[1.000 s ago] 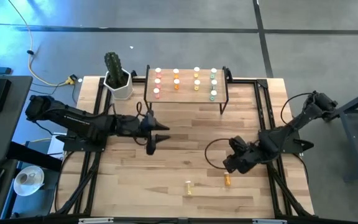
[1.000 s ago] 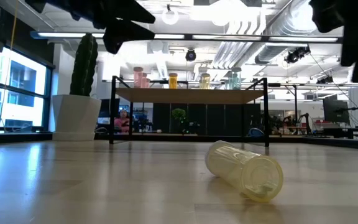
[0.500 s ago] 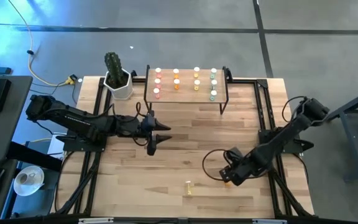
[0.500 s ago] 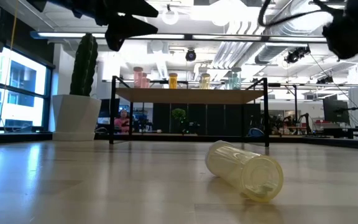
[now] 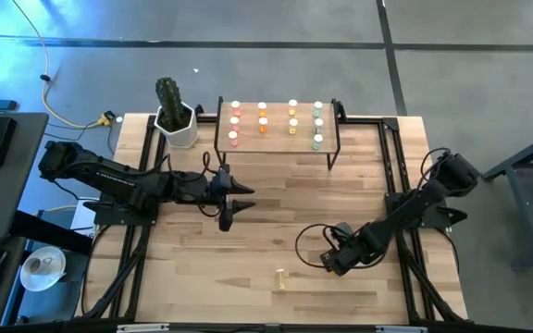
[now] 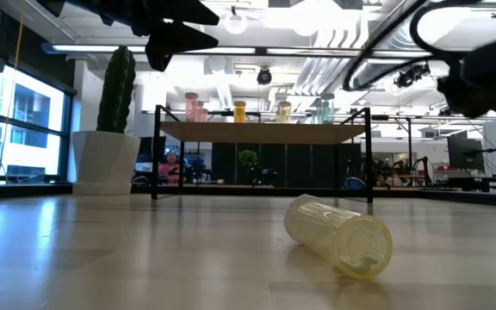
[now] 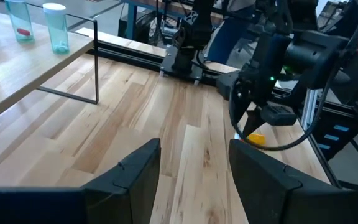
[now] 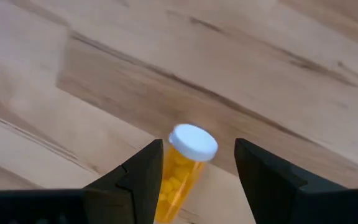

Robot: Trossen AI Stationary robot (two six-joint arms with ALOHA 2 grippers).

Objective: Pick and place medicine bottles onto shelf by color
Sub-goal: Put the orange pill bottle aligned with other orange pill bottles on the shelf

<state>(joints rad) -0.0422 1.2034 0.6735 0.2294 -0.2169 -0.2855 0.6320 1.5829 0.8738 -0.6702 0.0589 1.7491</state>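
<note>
Wooden tabletop point(image 5: 248, 240) filled the middle of the high view, grey floor all round it, and a bright office hall stretched away behind it in the low view. Up at the top centre stood the shelf point(image 5: 277, 129), its light board carrying rows of medicine bottles point(image 5: 263, 120) grouped pink, orange, yellow and pale green. Just left of it, the white pot with the cactus point(image 5: 174, 115) sat at the table's upper left corner.

Over on the left of the frame the left gripper point(image 5: 239, 205) hung above the table's middle, fingers spread and nothing between them. Down at the lower right the right gripper point(image 5: 329, 264) was low over the wood, and look at that wrist view: fingers point(image 8: 138, 180) apart on either side of an orange bottle point(image 8: 180, 167), white cap towards the camera, tilted on the boards; whether the pads touched it I couldn't tell.

Near the bottom centre of the high view lay one yellow bottle point(image 5: 281, 277) on its side, alone, big and close in the low view.
</note>
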